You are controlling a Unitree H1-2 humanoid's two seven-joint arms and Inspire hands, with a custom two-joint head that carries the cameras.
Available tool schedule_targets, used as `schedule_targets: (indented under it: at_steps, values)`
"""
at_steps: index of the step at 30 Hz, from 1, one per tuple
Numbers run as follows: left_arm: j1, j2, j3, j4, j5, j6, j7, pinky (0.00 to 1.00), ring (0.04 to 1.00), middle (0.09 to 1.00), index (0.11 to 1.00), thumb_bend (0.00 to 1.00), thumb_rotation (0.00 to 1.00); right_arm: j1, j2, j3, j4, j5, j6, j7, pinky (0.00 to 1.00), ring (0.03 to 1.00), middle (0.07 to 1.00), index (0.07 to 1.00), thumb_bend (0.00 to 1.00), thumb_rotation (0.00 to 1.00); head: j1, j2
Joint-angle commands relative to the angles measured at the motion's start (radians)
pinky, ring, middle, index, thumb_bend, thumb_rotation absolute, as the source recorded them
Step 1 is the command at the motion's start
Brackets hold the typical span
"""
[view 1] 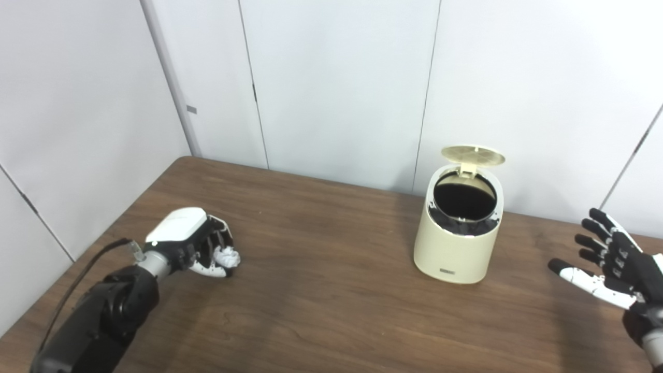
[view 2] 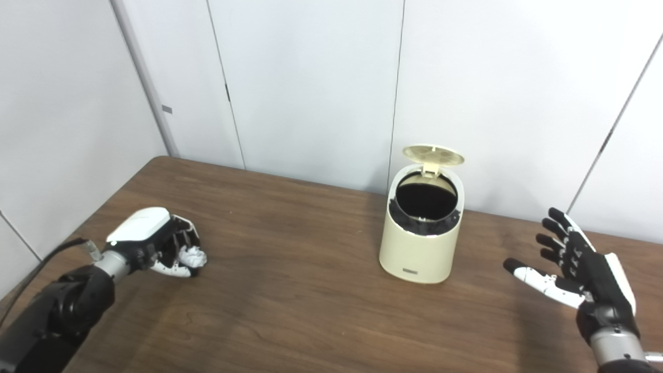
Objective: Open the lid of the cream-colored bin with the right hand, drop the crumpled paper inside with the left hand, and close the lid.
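The cream-colored bin [view 1: 458,233] stands a little right of the middle of the desk [view 1: 321,305], its lid [view 1: 473,154] tipped up and the dark mouth showing. Over on the near left, the left robot hand [view 1: 199,241] is curled around the crumpled paper [view 1: 227,256] (light, soft stuff that should squash rather than slip, I'd say). A loose wrap around its bulk looks enough. The right robot hand [view 2: 580,264] waits right of the bin, fingers spread, holding nothing.

Bright, even overhead-ish light, washed-out white wall panels [view 1: 336,77]. Soft faint shadows on the wooden table [view 1: 321,311] under both arms. Bin [view 2: 420,243] interior pure black, detail lost. Slightly soft overall, maybe compression blur.
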Motion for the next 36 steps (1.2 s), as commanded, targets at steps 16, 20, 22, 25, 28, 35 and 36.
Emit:
schedule_targets:
  at_steps: [16, 20, 22, 25, 28, 35, 36]
  values:
    - [-0.023, 0.021, -0.005, -0.019, 0.004, -0.014, 0.043, 0.42, 0.404, 0.471, 0.532, 0.50, 0.00, -0.043, -0.026, -0.012, -0.029, 0.008, -0.025, 0.001, 0.82, 0.849, 0.903, 0.919, 0.51, 0.14, -0.013, 0.009]
    - [-0.033, 0.024, -0.002, -0.069, 0.004, 0.002, 0.027, 0.41, 0.394, 0.465, 0.540, 0.50, 0.00, -0.047, -0.023, -0.010, -0.028, 0.003, -0.018, -0.002, 0.83, 0.848, 0.902, 0.917, 0.50, 0.12, -0.013, 0.008]
    - [-0.042, 0.035, -0.001, -0.092, 0.007, -0.007, 0.024, 0.40, 0.397, 0.465, 0.539, 0.50, 0.00, -0.050, -0.021, -0.009, -0.026, 0.002, -0.017, -0.003, 0.83, 0.848, 0.903, 0.917, 0.50, 0.12, -0.013, 0.008]
    - [-0.061, 0.054, 0.005, -0.124, 0.018, -0.020, 0.017, 0.42, 0.416, 0.468, 0.532, 0.50, 0.00, -0.052, -0.022, -0.006, -0.020, -0.003, -0.026, -0.004, 0.83, 0.849, 0.902, 0.918, 0.50, 0.12, -0.014, 0.007]
    - [-0.084, 0.070, 0.024, -0.176, 0.004, 0.007, -0.023, 0.42, 0.415, 0.470, 0.536, 0.50, 0.00, -0.055, -0.021, -0.008, -0.015, -0.001, -0.026, -0.004, 0.85, 0.859, 0.908, 0.923, 0.50, 0.12, -0.014, 0.007]
    - [-0.129, 0.089, 0.055, -0.248, -0.035, 0.028, -0.082, 0.40, 0.419, 0.477, 0.525, 0.50, 0.00, -0.054, -0.016, -0.008, -0.016, 0.000, -0.013, -0.004, 0.87, 0.867, 0.913, 0.928, 0.50, 0.12, -0.018, 0.006]
    - [-0.132, 0.087, 0.057, -0.253, -0.037, 0.030, -0.084, 0.40, 0.417, 0.479, 0.526, 0.50, 0.00, -0.054, -0.015, -0.007, -0.019, -0.001, -0.007, -0.005, 0.88, 0.867, 0.912, 0.928, 0.50, 0.12, -0.018, 0.006]
